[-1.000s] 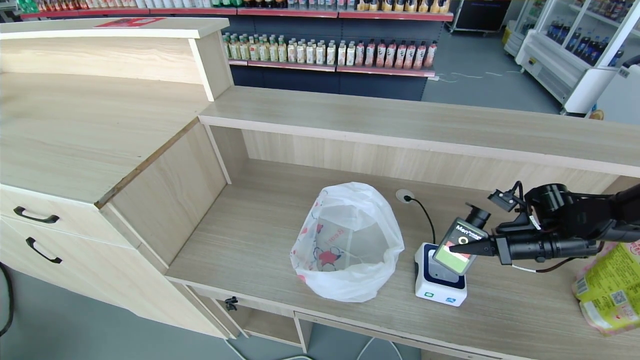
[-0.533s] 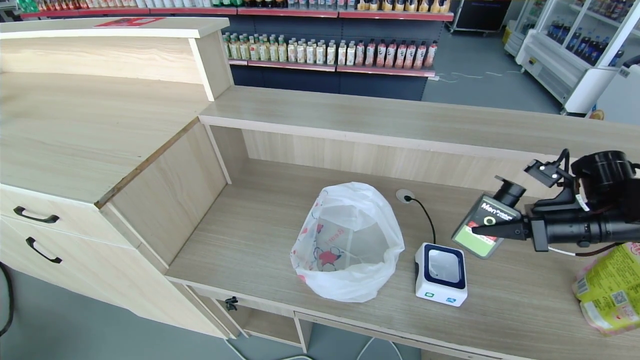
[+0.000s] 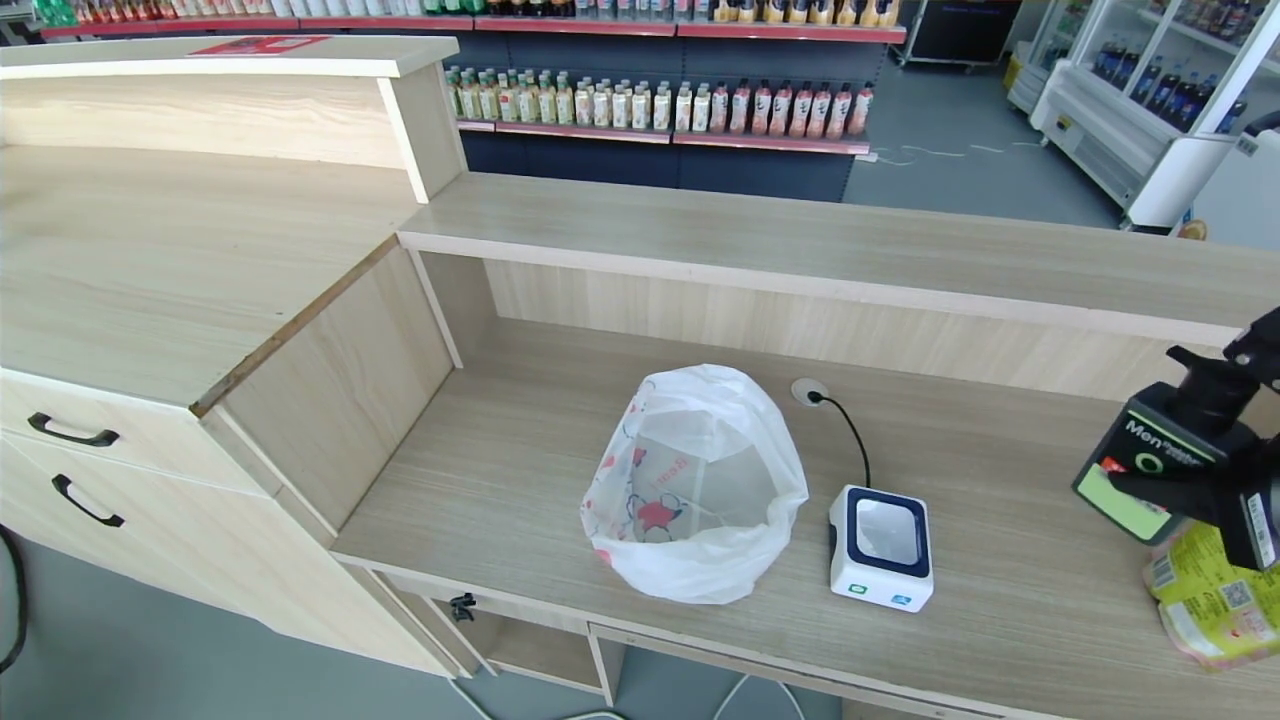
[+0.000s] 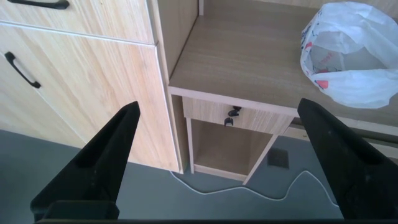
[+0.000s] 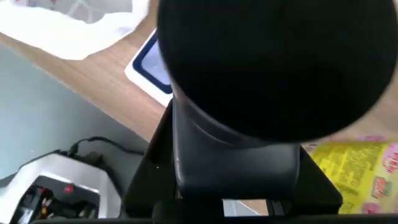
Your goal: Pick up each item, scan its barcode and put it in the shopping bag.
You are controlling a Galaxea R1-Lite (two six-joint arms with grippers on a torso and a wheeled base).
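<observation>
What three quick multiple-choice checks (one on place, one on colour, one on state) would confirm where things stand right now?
1. Where does the scanner stand relative to the shopping bag?
A. inside it
B. on the counter, to its right
C. on the upper ledge

2. What colour is the packet lying at the counter's right end?
A. yellow-green
B. blue
C. black

3. What state is the right gripper in?
A. open and empty
B. shut on the dark bottle
C. resting inside the bag

Answers:
1 B: the scanner sits on the counter beside the bag, on the robot's right.
2 A: the packet's wrapper is yellow-green.
3 B: the bottle is clamped in the gripper, held off the counter, right of the scanner.
</observation>
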